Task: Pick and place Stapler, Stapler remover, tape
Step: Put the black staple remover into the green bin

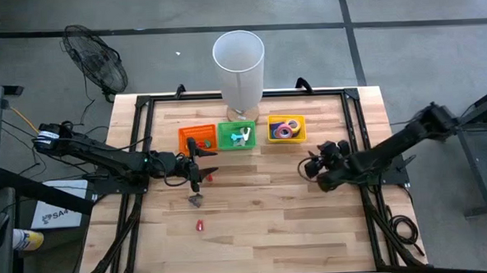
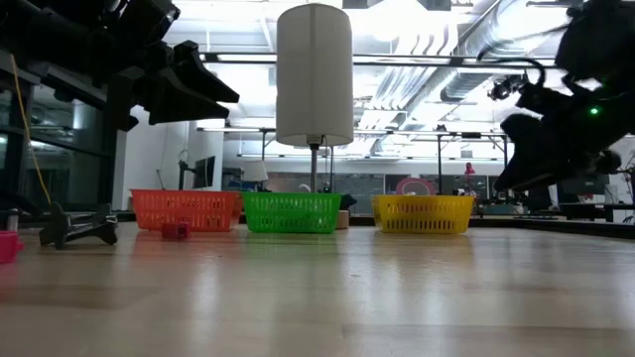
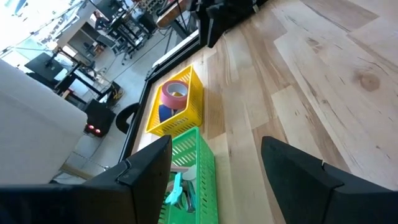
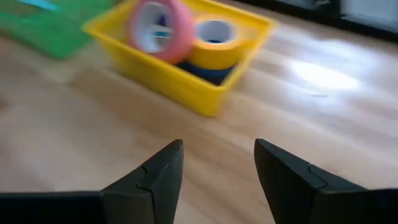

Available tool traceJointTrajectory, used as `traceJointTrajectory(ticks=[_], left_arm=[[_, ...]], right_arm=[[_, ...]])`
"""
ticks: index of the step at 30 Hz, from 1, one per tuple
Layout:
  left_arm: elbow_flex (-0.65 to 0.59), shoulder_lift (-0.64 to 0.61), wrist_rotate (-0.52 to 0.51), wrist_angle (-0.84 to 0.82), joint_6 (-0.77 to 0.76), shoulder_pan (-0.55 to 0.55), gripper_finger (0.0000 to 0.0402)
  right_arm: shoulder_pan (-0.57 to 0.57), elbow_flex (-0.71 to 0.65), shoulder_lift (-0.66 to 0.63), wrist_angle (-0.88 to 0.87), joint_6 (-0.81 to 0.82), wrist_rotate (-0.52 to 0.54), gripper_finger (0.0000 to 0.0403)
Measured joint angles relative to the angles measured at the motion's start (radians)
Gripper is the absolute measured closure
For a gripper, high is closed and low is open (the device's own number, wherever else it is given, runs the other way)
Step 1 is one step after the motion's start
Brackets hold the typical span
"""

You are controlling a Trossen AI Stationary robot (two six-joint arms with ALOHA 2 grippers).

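Tape [image 4: 186, 43] already fills the yellow basket [image 1: 286, 137], upper centre. Both jaws gape empty: left gripper [image 1: 197, 170] hovers near the dark stapler [image 1: 195, 201] at centre-left, probably next to grasp; right gripper [image 1: 317, 168] is moving right of centre.

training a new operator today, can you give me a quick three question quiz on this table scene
1. True or false: the tape rolls lie in the yellow basket.
2. Which basket stands between the other two: A orange, B green, C yellow?
3. Fill in: the fingers of the left gripper and the right gripper are both ____ and hold nothing.

Key: 1 true. 2 B, the green basket, with the orange basket on its other side. 3 open.
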Motion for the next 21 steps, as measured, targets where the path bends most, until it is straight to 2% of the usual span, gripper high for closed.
traceJointTrajectory(ticks=[3,7,10,12,21], left_arm=[[0.000,0.000,0.002,0.000,-0.001,0.000,0.0159],[0.000,0.000,0.005,-0.001,-0.006,0.000,0.0159],[0.000,0.000,0.012,-0.005,-0.008,0.000,0.0159],[0.000,0.000,0.012,-0.004,-0.008,0.000,0.0159],[0.000,0.000,0.013,-0.033,-0.008,0.000,0.0159]], right_arm=[[-0.008,-0.123,-0.143,0.276,-0.223,-0.056,0.0217],[-0.054,-0.261,-0.308,0.641,-0.551,-0.237,0.0217],[-0.094,-0.321,-0.403,0.808,-0.720,-0.340,0.0219],[-0.118,-0.347,-0.454,0.855,-0.792,-0.387,0.0219],[-0.186,-0.347,-0.563,0.746,-0.871,-0.507,0.0219]])
